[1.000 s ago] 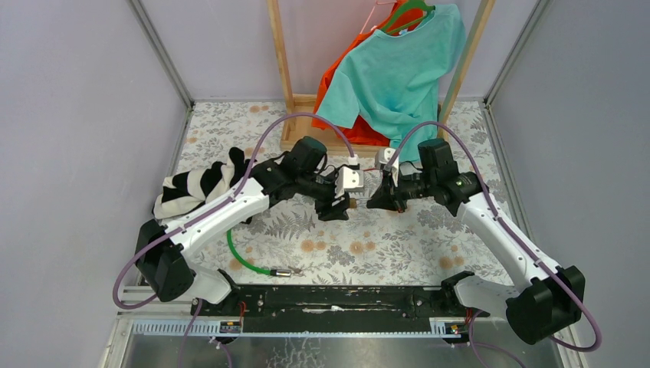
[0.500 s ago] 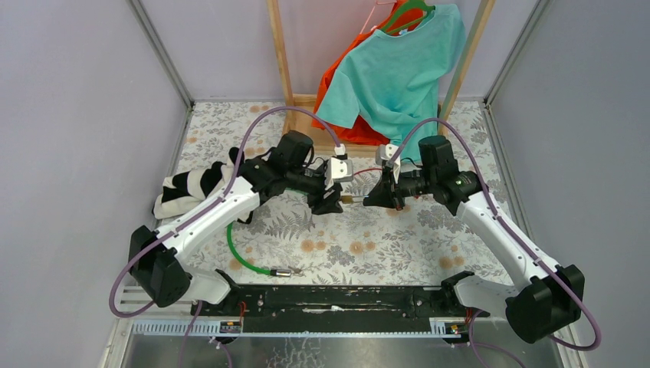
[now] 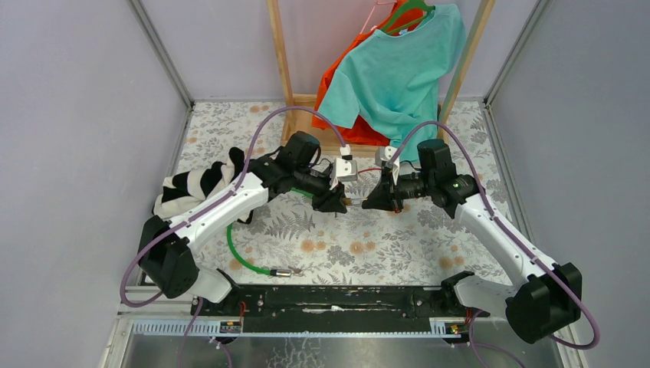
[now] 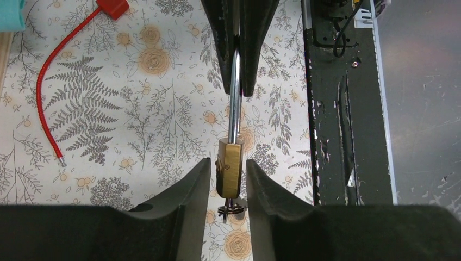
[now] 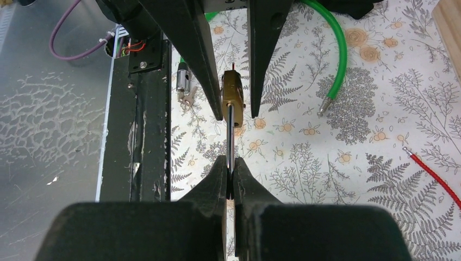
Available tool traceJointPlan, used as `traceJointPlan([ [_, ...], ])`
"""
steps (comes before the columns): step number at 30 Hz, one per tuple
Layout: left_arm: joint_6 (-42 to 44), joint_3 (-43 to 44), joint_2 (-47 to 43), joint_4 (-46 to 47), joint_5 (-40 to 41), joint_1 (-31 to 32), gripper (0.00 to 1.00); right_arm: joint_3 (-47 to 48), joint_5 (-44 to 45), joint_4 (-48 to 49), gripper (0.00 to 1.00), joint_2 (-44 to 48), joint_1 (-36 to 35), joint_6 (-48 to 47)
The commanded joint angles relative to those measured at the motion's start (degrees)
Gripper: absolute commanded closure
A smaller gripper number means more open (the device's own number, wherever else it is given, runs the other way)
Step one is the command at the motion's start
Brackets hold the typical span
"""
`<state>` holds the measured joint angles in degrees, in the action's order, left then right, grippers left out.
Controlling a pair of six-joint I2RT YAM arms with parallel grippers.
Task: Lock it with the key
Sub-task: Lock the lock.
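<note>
A small brass padlock (image 4: 228,167) hangs in mid-air between my two grippers. My right gripper (image 5: 230,173) is shut on its steel shackle (image 4: 235,92), whose body (image 5: 232,95) points away from it. My left gripper (image 4: 228,176) is open, with one finger on each side of the brass body and a thin gap on both sides. A key with a small ring (image 4: 231,211) sticks out of the padlock's lower end, between my left fingers. In the top view the grippers meet tip to tip at the padlock (image 3: 349,202) above the floral mat.
A green cable lock (image 3: 239,257) with a metal end and keys (image 5: 185,89) lies on the mat near the front rail (image 3: 337,297). A thin red cable (image 4: 46,92) lies on the mat. A striped cloth (image 3: 195,188) lies left. A wooden rack with shirts (image 3: 391,69) stands behind.
My left gripper drew back a little to the left, then came in again so that its fingers straddle the padlock body. My right gripper has held the shackle almost still.
</note>
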<state>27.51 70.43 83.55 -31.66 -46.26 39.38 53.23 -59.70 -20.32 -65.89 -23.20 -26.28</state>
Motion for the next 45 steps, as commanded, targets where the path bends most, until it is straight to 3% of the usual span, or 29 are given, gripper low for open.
traceJointPlan([
  [1,-0.93,1.87,0.62,2.75,-2.2,-0.18,0.67,-0.32,-3.0,3.92,1.0,1.55,-0.25,1.93],
  [14,-0.48,1.35,1.41,2.74,-1.51,-0.05,0.99,-1.44,-6.59,9.55,1.0,0.23,-0.23,9.62],
  [26,-2.37,0.92,1.06,5.37,0.49,0.42,1.0,-2.24,-6.9,13.07,1.0,-0.93,-0.34,14.89],
  [45,-10.91,3.36,5.21,8.37,-10.44,1.35,1.0,-4.91,-0.58,15.38,1.0,-0.56,-3.88,12.87],
])
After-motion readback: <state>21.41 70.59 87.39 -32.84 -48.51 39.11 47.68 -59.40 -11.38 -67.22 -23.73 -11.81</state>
